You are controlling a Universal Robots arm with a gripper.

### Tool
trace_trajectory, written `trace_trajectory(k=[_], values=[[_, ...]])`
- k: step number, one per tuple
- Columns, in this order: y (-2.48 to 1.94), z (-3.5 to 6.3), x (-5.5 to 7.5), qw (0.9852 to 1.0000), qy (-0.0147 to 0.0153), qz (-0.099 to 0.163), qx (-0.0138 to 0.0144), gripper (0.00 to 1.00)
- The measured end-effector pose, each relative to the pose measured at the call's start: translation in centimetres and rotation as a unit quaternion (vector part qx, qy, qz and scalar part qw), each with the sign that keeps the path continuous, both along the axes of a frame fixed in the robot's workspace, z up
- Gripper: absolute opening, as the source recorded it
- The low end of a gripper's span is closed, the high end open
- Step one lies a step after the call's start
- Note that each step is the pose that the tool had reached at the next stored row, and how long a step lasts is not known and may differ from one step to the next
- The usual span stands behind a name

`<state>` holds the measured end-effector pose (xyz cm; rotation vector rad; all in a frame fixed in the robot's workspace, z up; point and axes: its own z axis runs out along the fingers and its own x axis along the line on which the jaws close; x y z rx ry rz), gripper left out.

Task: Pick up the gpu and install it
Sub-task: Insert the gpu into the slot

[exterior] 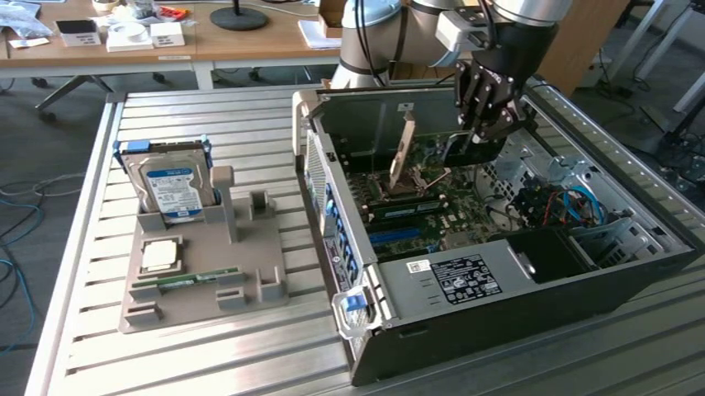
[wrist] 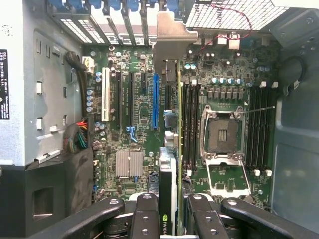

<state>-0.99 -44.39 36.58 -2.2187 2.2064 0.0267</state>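
Note:
The gpu is seen edge-on between my fingers, with its pale metal bracket at the far end. My gripper is shut on it. In the exterior view the gripper hangs inside the open computer case, holding the dark gpu upright above the motherboard. In the wrist view the card sits above the board between the blue expansion slot and the memory slots. Whether its lower edge touches a slot I cannot tell.
A grey fixture tray on the exterior view's left holds a silver hard drive, a processor chip and a green memory stick. Inside the case are the empty processor socket, a heatsink, cables and the power supply.

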Motion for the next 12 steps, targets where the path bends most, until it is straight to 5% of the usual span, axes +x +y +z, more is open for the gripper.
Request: trace_trajectory(k=[12], values=[[0.00,-0.22,0.00,1.0000,0.0000,0.000,-0.0001,0.27]])
